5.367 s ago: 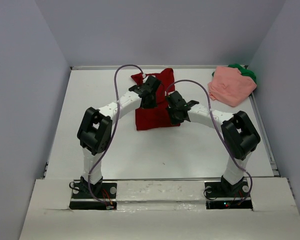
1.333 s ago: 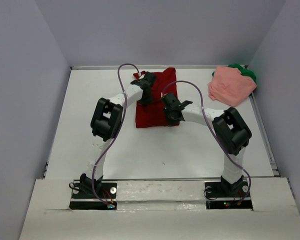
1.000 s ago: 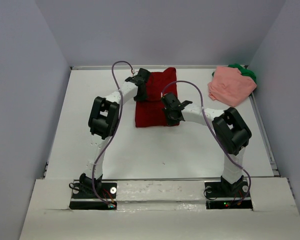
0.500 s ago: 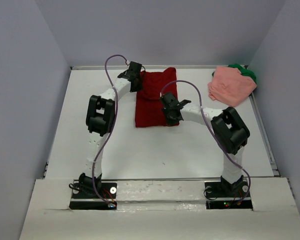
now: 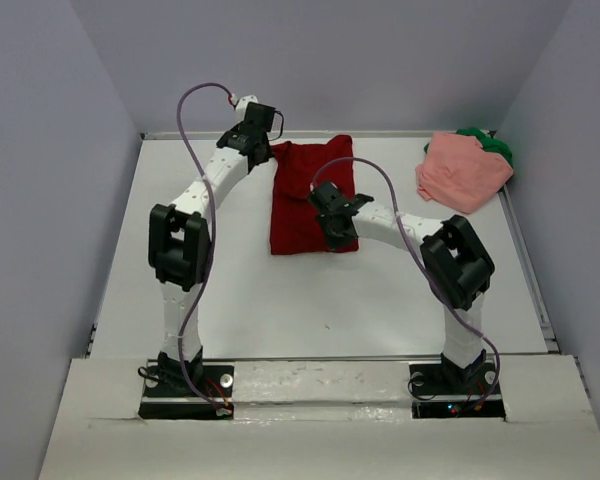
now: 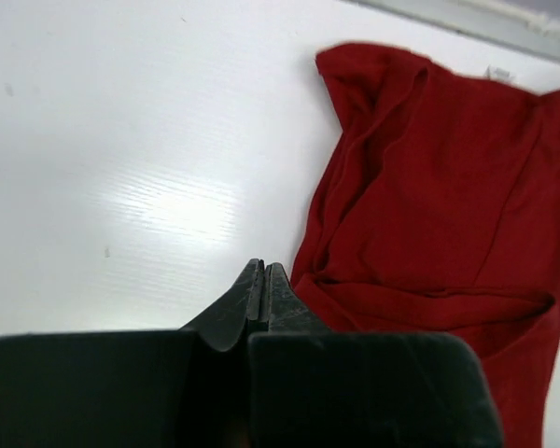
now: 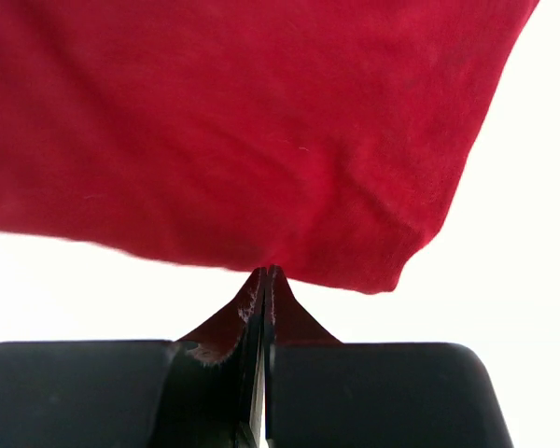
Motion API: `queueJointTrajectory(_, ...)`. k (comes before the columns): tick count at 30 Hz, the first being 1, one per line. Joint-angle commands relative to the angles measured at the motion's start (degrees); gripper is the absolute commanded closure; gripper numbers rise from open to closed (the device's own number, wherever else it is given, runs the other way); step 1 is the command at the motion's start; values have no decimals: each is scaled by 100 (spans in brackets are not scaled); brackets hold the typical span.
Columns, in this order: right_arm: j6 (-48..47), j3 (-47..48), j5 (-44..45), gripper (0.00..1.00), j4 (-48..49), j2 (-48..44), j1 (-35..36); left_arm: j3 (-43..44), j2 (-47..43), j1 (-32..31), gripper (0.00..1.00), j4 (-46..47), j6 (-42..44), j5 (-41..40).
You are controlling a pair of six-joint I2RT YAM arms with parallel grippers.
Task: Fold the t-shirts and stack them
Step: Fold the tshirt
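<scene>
Top external: red shirt at the far edge, both grippers closed

Top external view shows the dark red t-shirt (image 5: 305, 215) lying flat as a folded rectangle on the tabletop (image 5: 380, 300), at the middle of the far edge. The left gripper (image 6: 264, 278) has its jaws pressed together with nothing between them, tips over bare table just beside the shirt's left edge. The right gripper (image 7: 264, 278) is likewise fully closed, tips meeting the shirt's near hem; whether any cloth is pinched cannot be told. The salmon pink t-shirt (image 5: 463, 172) lies crumpled on the green t-shirt (image 5: 492, 143) in the far right corner.
</scene>
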Motion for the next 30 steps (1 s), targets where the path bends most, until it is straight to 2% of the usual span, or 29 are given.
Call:
queueJointTrajectory(1,105,946,553,100,-772,-348,260,88,-1011,-6,100,-522,-424,-789)
queueJointTrajectory(3,71,1471,598,100,-1176,-374,312,44,-1230,-6,100,-670,-486,-868)
queueJointTrajectory(4,62,1649,590,95,-1264,-374,312,53,-1284,3,100,-750,-530,-912)
queueJointTrajectory(5,27,1790,607,88,-1378,-357,312,35,-1345,-6,100,-872,-573,-938)
queueJointTrajectory(6,-122,1991,581,71,-1362,-339,312,0,-1459,3,100,-874,-530,-860)
queueJointTrajectory(7,-193,2089,624,63,-1353,-287,312,-35,-1504,3,100,-882,-521,-833)
queueJointTrajectory(9,-446,2448,651,54,-1362,37,312,-184,-1696,3,100,-935,-539,-850)
queueJointTrajectory(10,-544,2581,625,56,-1362,195,312,-245,-1767,3,100,-961,-574,-850)
queueJointTrajectory(11,-606,2721,642,65,-1362,371,312,-324,-1863,3,100,-970,-600,-859)
queueJointTrajectory(12,-607,2871,660,79,-1353,703,234,-517,-1960,3,100,-935,-583,-772)
queueJointTrajectory(13,-589,3151,451,100,-1344,863,172,-623,-2187,-6,100,-892,-565,-719)
queueJointTrajectory(21,-844,4400,-34,100,-1045,2304,-232,-1783,-3243,-6,100,-408,-249,-666)
queueJointTrajectory(24,-879,4927,-52,100,-1098,2587,-312,-1925,-3323,-6,100,-425,-188,-727)
queueJointTrajectory(30,-967,5236,-43,100,-1133,2825,-540,-2057,-3332,3,100,-294,-126,-657)
